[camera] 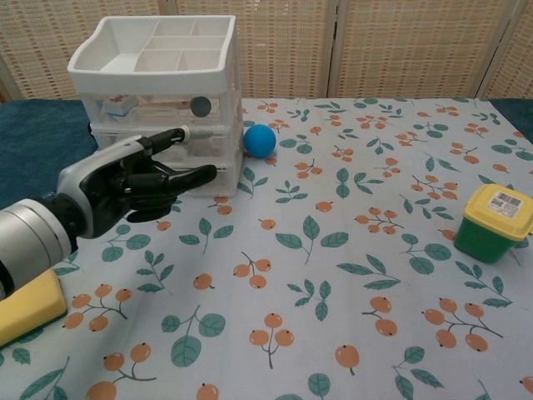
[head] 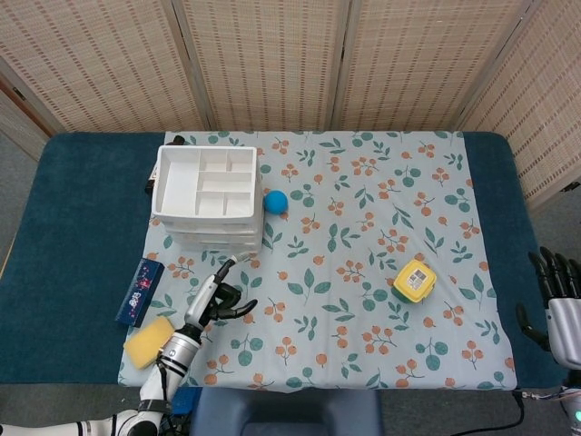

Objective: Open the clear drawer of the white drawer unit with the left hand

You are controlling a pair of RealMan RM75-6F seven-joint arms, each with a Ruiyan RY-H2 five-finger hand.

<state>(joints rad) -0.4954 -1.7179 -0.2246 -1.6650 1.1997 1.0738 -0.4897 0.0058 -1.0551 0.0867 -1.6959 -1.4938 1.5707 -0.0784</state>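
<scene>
The white drawer unit (head: 207, 195) (camera: 160, 100) stands at the left of the floral cloth, its divided top tray open to the head view. Its clear drawers (camera: 165, 125) are stacked under the tray and all look pushed in. My left hand (head: 218, 296) (camera: 137, 179) hovers just in front of the unit's drawer fronts, empty, fingers stretched toward them. In the chest view its fingertips overlap the lower drawers; contact cannot be told. My right hand (head: 556, 292) hangs at the table's right edge with its fingers spread, holding nothing.
A blue ball (head: 275, 201) (camera: 260, 140) lies right of the unit. A yellow-lidded green box (head: 414, 281) (camera: 493, 223) sits at the right. A yellow sponge (head: 149, 341) (camera: 27, 303) and a dark blue box (head: 138, 291) lie near the front left edge.
</scene>
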